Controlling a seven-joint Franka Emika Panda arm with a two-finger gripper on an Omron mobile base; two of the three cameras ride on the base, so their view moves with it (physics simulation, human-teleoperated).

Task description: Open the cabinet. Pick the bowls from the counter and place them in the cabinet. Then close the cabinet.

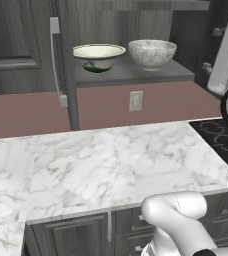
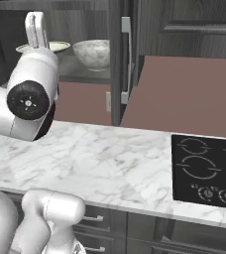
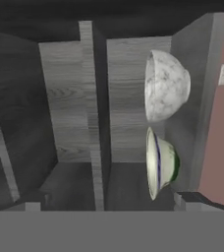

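The pale cream bowl with flared rim and greenish foot [image 1: 98, 56] and the rounder marbled grey-white bowl [image 1: 152, 53] both stand on the bottom shelf of the dark grey wood-grain wall cabinet [image 1: 136, 75], close side by side and both upright. The broad white marble bench with grey veins [image 1: 101, 165] carries no bowl. So the placing step seems finished, and the step in hand is judged to be the closing of the cabinet.

The cabinet is open. One door stands swung out with its long silver bar handle [image 2: 126, 59] facing the room, and the other door shows its own bar handle [image 1: 56, 60] at the left side. The claw's fingers are visible at the bottom of the hand view; the claw stands wide and is taken to hold nothing. The hand view looks into the cabinet at both bowls.

The next move probably calls for drawing the hand out of the opening and pushing each door shut.

Around are a black cooktop [image 2: 206, 171], a white wall socket [image 1: 135, 101] and the low dark cabinets [image 1: 76, 235]. The arm's own white body near the opening could hinder the doors.
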